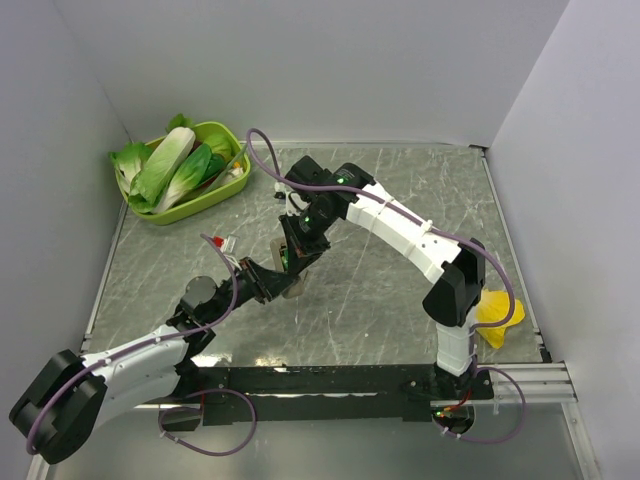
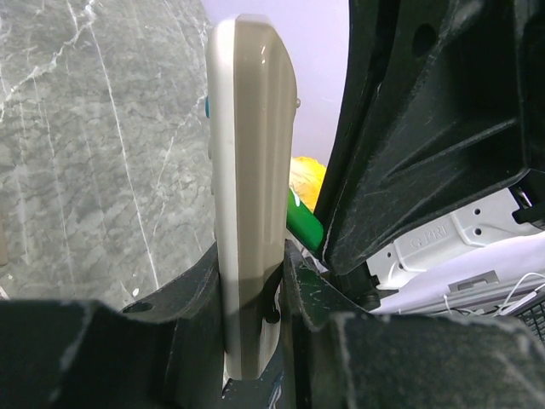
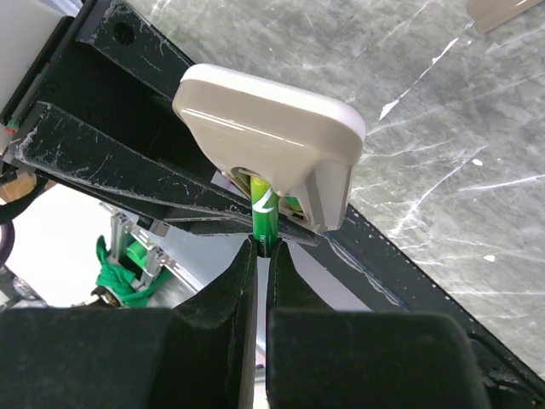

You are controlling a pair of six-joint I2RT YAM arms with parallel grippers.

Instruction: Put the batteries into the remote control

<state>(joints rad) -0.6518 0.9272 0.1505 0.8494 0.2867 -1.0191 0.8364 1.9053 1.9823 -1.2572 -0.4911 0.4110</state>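
Green battery (image 3: 262,215) at remote (image 3: 272,119) (contact likely)

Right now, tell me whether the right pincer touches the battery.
Touching: the right wrist view shows the right pincer pinching the green battery at the remote control.

Both arms extended inward, left hand (image 2: 252,277) gripping the remote control (image 2: 251,162), right hand (image 3: 261,254) pinching a battery (image 3: 263,218)

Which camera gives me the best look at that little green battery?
The right wrist view: the battery sits pinched in the right gripper, its tip in the end of the remote control. The left wrist view shows the battery only as a green sliver beside the remote control. From the top, only a bit of green shows beside the right gripper.
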